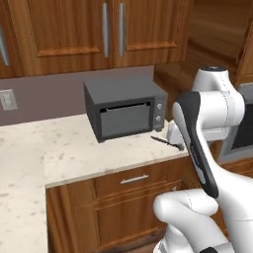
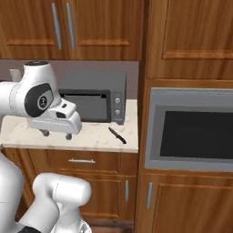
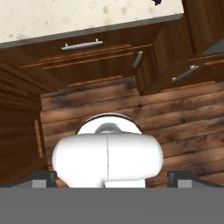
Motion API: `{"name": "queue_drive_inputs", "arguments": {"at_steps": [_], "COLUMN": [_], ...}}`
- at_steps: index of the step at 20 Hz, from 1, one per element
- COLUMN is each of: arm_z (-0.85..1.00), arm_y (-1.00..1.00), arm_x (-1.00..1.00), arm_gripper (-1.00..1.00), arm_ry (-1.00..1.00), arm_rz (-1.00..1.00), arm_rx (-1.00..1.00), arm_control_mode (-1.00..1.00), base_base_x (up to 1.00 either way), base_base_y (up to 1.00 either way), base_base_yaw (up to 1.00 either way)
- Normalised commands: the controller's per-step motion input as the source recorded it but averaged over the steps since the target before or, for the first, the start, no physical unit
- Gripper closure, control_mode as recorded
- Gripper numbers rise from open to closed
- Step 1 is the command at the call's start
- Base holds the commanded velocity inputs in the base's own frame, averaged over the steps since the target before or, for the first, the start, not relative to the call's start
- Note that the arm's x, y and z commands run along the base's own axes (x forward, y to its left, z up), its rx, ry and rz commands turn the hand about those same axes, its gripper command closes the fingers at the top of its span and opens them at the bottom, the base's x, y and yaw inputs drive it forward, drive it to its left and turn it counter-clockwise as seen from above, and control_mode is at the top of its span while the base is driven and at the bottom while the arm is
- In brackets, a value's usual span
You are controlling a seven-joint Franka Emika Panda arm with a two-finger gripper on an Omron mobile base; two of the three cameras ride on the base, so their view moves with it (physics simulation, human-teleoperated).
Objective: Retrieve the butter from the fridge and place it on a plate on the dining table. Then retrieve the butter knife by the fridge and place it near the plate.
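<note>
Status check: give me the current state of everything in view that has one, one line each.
gripper: open, empty, hovering over the floor, short of the counter.
butter knife: lying flat on the counter, untouched, right of the gripper.
microwave: door shut.
drawer under the counter: shut.
upper cabinets: doors shut.
built-in oven: door shut.

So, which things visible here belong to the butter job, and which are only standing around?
For the job:
- slim dark butter knife lying on the speckled beige counter
- open gripper

Standing around:
- dark grey microwave box
- built-in grey wall oven
</note>
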Motion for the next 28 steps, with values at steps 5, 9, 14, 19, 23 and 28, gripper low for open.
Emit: {"name": "queue_drive_inputs", "arguments": {"at_steps": [5,9,14,19,23,28], "arm_z": [0.00,0.00,0.00,0.00,-0.01,-0.26], "arm_y": [0.00,0.00,0.00,0.00,0.00,-0.04], "arm_x": [0.00,0.00,0.00,0.00,0.00,0.14], "arm_gripper": [-1.00,-1.00,-1.00,-1.00,-1.00,-1.00], "arm_ry": [0.00,0.00,0.00,0.00,0.00,-0.14], "arm_rz": [0.00,0.00,0.00,0.00,0.00,0.04], "arm_rx": [0.00,0.00,0.00,0.00,0.00,0.00], "arm_control_mode": [1.00,1.00,1.00,1.00,-1.00,-1.00], "base_base_x": [0.56,0.68,0.19,0.00,0.00,0.00], "base_base_y": [-0.04,-0.19,-0.02,0.00,0.00,0.00], "base_base_yaw": [-0.03,0.00,0.00,0.00,0.00,0.00]}}
